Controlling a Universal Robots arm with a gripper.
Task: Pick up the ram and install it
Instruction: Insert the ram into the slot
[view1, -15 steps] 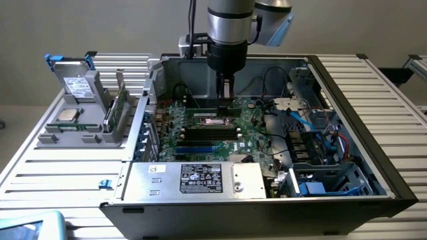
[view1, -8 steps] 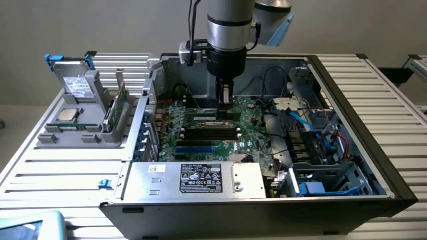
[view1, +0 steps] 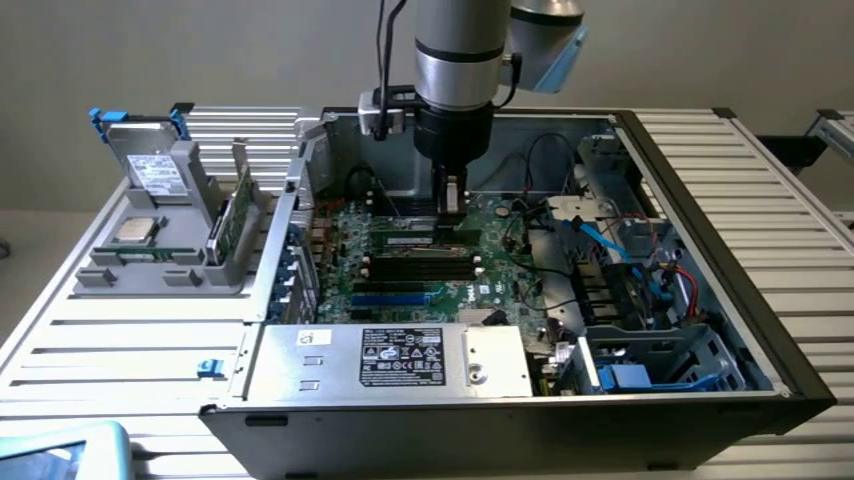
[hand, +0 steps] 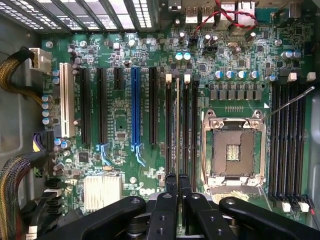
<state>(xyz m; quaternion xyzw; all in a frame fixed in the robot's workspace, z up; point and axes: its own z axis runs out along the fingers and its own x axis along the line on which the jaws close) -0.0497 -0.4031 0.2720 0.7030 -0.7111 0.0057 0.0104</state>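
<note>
Pincer (view1: 454, 210) sits low inside the open computer case (view1: 727, 210), right over the motherboard (view1: 400, 292). Its fingers (hand: 169, 189) are pinched tight on the ram (hand: 177, 130). From the wrist camera the ram is edge-on, a thin pale strip lined up along one of the black memory slots (hand: 186, 130). Can't tell if it's seated all the way. The open processor socket (hand: 234, 150) is just beside those slots, with a blue slot (hand: 134, 105) on the other side. Outside the case, on the exterior view's left, a grey rack (view1: 160, 272) holds a grey drive (view1: 154, 170) and a silver chip (view1: 136, 230).
</note>
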